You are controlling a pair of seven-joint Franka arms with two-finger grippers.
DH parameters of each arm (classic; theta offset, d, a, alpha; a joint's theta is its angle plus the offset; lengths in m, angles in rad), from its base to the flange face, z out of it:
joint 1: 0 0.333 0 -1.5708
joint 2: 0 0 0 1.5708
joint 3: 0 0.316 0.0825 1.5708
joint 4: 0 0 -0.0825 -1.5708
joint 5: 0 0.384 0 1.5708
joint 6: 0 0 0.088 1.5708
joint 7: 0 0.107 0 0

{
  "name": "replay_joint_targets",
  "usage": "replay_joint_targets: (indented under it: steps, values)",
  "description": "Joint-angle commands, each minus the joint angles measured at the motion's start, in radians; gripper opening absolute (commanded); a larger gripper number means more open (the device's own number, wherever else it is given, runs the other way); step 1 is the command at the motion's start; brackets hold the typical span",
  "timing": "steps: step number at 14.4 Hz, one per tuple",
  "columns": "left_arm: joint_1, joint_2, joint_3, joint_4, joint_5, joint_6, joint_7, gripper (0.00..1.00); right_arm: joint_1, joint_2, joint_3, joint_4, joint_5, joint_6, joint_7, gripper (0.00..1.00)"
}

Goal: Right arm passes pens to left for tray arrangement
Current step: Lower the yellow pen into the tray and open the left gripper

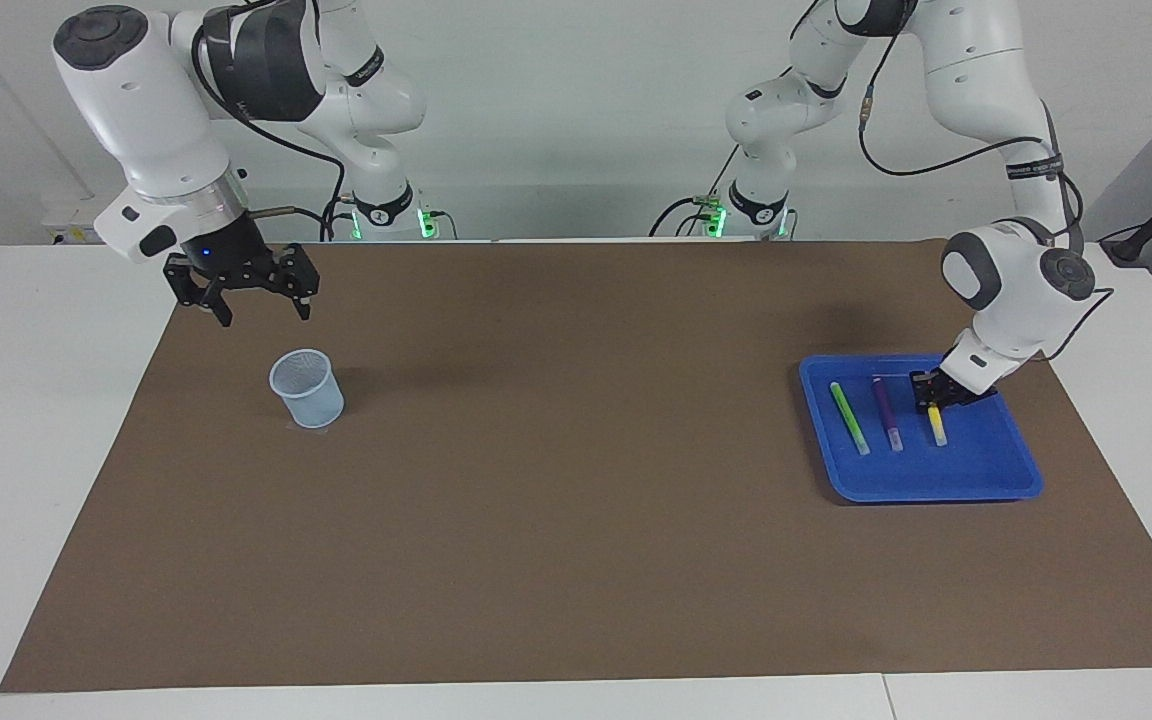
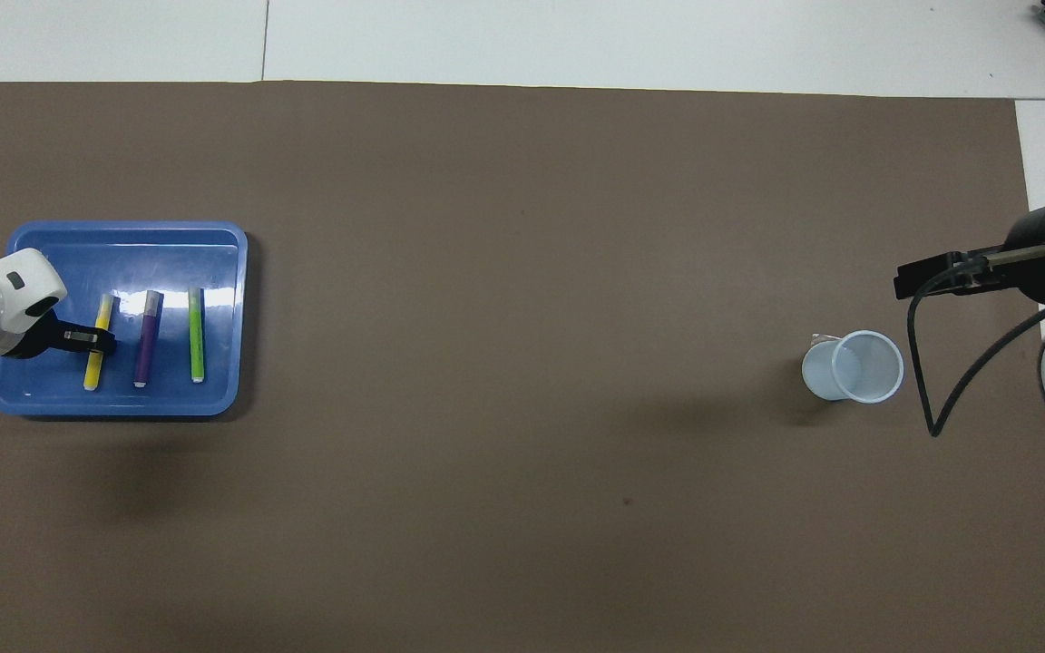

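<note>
The blue tray [image 1: 921,494] [image 2: 123,238] sits at the left arm's end of the table. In it the green pen [image 1: 849,418] [image 2: 197,334], the purple pen [image 1: 887,412] [image 2: 148,337] and the yellow pen [image 1: 937,430] [image 2: 103,311] lie side by side, roughly parallel. My left gripper [image 1: 934,397] [image 2: 96,341] is low in the tray, right at the yellow pen's middle; whether it still grips the pen does not show. My right gripper [image 1: 266,316] hangs open and holds nothing, above the mat near the mesh cup.
A small pale blue mesh cup [image 1: 307,388] [image 2: 852,366] stands upright on the brown mat [image 1: 556,480] at the right arm's end. White tabletop borders the mat on three sides.
</note>
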Motion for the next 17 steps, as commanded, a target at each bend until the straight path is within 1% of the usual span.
replay_joint_targets:
  steps: [1, 5, 8, 13, 17]
  values:
    - [0.005, 0.016, -0.006, 0.046, 0.017, -0.034, 0.006, 1.0, -0.014, -0.007, 0.011, 0.01, -0.02, -0.009, -0.018, 1.0]
    - [-0.01, 0.004, -0.009, 0.112, 0.008, -0.149, -0.006, 1.0, -0.013, -0.011, 0.011, 0.004, -0.02, -0.008, -0.019, 1.0]
    - [-0.019, -0.025, -0.018, 0.145, 0.008, -0.222, -0.069, 1.0, -0.013, -0.011, 0.011, 0.004, -0.012, -0.008, -0.019, 1.0]
    - [-0.087, -0.079, -0.021, 0.248, 0.008, -0.417, -0.159, 1.0, -0.013, -0.011, 0.011, 0.004, -0.009, -0.011, -0.019, 1.0]
    - [-0.147, -0.151, -0.021, 0.256, 0.007, -0.476, -0.259, 1.0, -0.011, -0.011, 0.011, 0.004, -0.007, -0.012, -0.019, 1.0]
